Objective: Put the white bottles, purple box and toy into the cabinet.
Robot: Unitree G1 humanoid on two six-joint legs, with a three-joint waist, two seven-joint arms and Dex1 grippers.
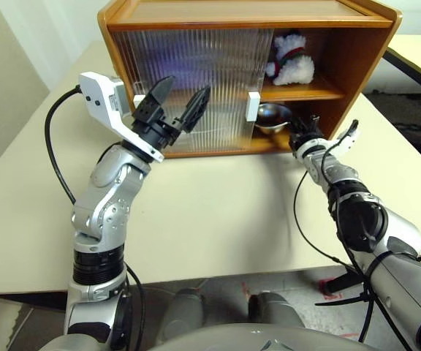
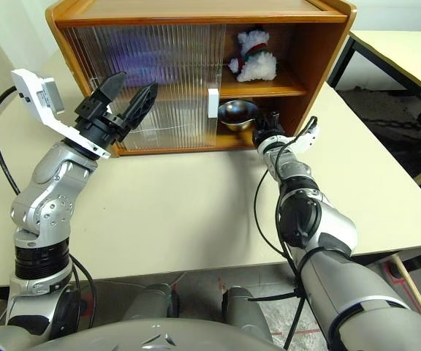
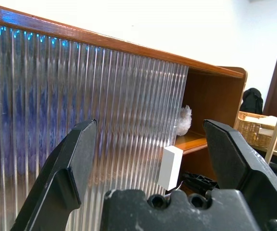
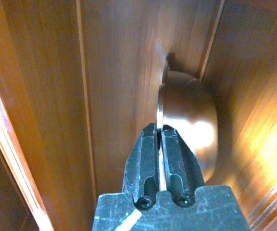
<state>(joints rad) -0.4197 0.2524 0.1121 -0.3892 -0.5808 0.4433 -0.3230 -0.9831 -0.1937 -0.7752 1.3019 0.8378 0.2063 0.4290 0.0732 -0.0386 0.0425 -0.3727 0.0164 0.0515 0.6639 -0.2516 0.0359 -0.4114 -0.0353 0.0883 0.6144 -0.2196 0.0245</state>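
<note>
- Toy (image 1: 292,60) sits on the upper shelf of the cabinet (image 1: 357,44), in the open right half, tucked against the edge of the ribbed sliding door (image 1: 188,80); to judge from that, its part of the task is done.
- White bottles and purple box cannot be made out; a bluish blur shows behind the ribbed door, too vague to name.
- Silver metal dish (image 1: 270,117) rests on the lower shelf in the open half, just beside the door's white handle (image 1: 252,107). It is no part of the task and is probably being shifted about or cleared out of the shelf.
- Right gripper (image 4: 159,139) reaches level into the lower shelf, its fingers (image 4: 174,154) pressed almost together with the dish's thin rim pinched between them, the bowl bulging beyond the tips.
- Left gripper (image 1: 180,99) hangs in front of the closed door, raised off the table (image 1: 218,212), fingers (image 3: 76,163) spread fully wide and holding nothing. It touches neither door nor handle and looks parked while the right arm works.
</note>
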